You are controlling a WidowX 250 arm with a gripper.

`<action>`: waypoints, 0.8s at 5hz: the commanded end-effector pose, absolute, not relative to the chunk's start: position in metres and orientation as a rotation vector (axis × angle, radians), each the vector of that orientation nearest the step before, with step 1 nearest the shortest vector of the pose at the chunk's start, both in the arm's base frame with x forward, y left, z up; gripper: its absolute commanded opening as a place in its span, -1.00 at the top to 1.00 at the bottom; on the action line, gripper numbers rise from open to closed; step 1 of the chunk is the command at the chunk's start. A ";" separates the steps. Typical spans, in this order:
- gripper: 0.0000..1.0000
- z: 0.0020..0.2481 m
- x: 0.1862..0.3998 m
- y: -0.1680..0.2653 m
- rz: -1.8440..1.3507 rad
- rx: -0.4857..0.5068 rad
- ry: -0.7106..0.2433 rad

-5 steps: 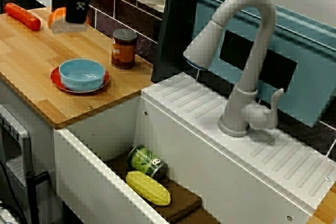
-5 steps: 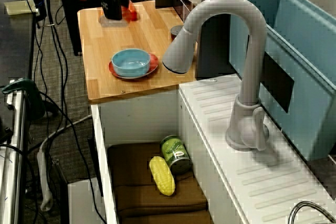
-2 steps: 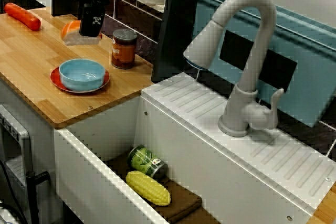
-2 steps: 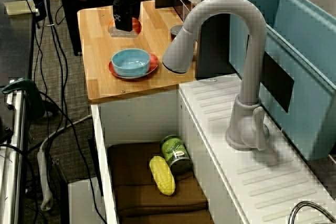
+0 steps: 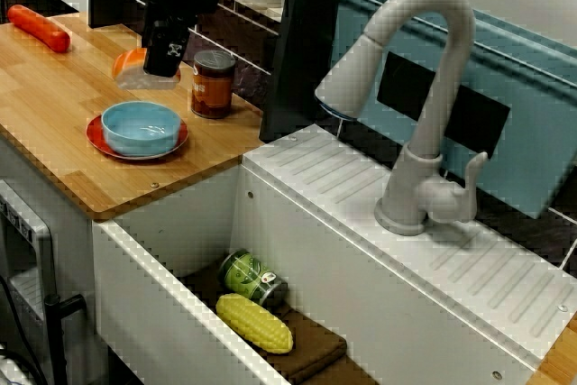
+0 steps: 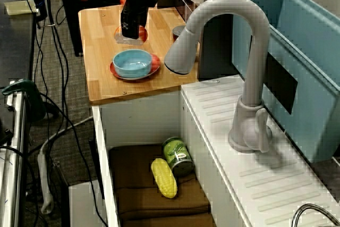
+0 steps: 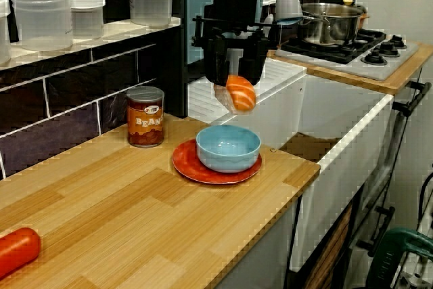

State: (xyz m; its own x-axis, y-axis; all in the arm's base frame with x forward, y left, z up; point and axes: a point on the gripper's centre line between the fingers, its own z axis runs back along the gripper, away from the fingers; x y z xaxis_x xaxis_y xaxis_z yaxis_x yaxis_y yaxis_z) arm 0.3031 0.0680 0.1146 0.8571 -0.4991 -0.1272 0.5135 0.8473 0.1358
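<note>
Holding a toy salmon nigiri [image 7: 241, 94] clamped between the gripper [image 7: 234, 86] fingers, I am hovering it high enough to clear the blue bowl [image 7: 228, 147] on its red plate [image 7: 186, 162].

The brown can [image 7: 145, 126] on the table [image 7: 135, 214] reads "BEANS" in pale letters across its label. There's a white X-shaped mark on the black tool [image 5: 151, 74]. The green can [image 5: 252, 279] has print too small to read.

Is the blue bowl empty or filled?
Empty: the blue bowl shows bare inside; the orange piece hangs in the gripper, clear of it.
</note>
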 end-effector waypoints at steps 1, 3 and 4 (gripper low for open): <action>1.00 0.125 0.312 0.075 -0.518 0.186 0.060; 1.00 0.120 0.312 0.076 -0.519 0.176 0.066; 1.00 0.113 0.314 0.072 -0.524 0.175 0.072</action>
State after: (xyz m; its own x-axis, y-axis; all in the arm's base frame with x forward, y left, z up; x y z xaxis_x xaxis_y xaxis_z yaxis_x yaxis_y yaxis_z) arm 0.3086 0.0734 0.1004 0.8606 -0.4884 -0.1446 0.5050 0.8551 0.1172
